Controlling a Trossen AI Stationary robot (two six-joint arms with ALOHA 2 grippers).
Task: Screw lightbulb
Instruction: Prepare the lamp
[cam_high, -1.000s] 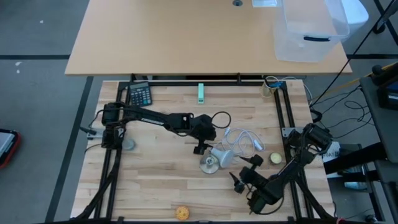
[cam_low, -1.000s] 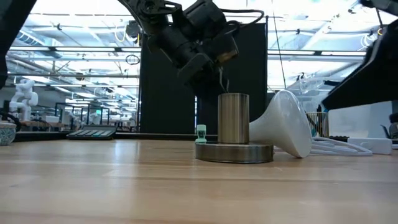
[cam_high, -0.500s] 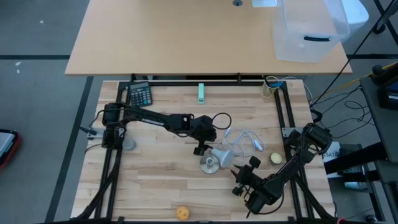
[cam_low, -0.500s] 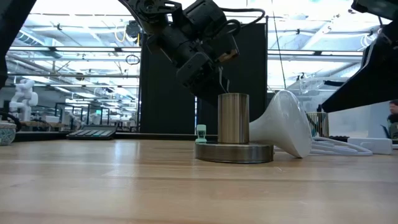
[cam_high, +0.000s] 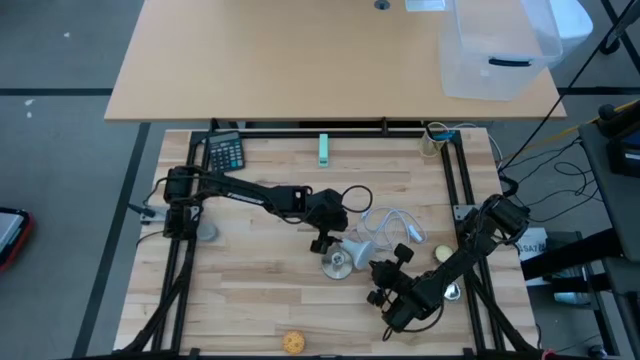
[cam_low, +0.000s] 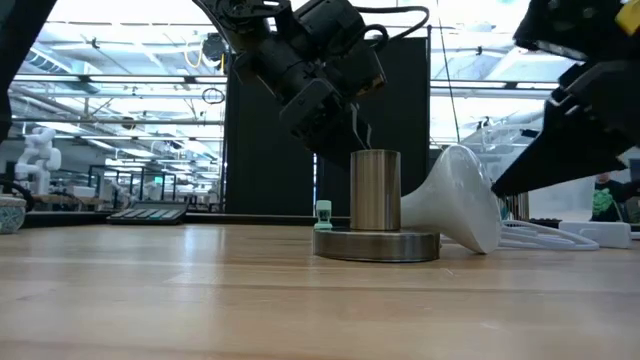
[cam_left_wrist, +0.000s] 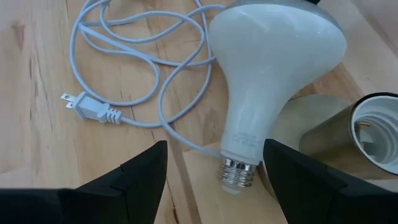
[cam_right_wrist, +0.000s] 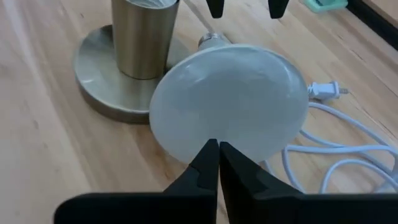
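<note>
The white lightbulb (cam_left_wrist: 273, 68) lies on its side near the table's middle. Its globe rests on the wood, and its screw base (cam_left_wrist: 237, 175) lies just by the round foot (cam_right_wrist: 93, 74) of the brass socket (cam_low: 375, 190), beside the upright tube. My left gripper (cam_left_wrist: 214, 180) hovers open above the screw base, one finger on each side and neither touching it. My right gripper (cam_right_wrist: 214, 155) is shut, and its tips are at the globe's near-right rim (cam_high: 376, 267). My right gripper's shut fingertips (cam_right_wrist: 211, 149) stand at the lower rim of the globe (cam_right_wrist: 230, 106), coming slanting down from the table's near right. I cannot tell whether they touch it. The bulb lies on the table.
A coiled white cord with its plug (cam_high: 392, 224) lies just right of the bulb. Farther off are a calculator (cam_high: 225, 152), a green piece (cam_high: 323, 150), a grey disc (cam_high: 205, 232), a yellowish ball (cam_high: 443, 254) and an orange ball (cam_high: 292, 342). A clear bin (cam_high: 495, 50) stands on the far table.
My right gripper has moved toward the table's left and a little toward the far edge, up to the bulb's globe. The bulb and the socket have kept their places.
</note>
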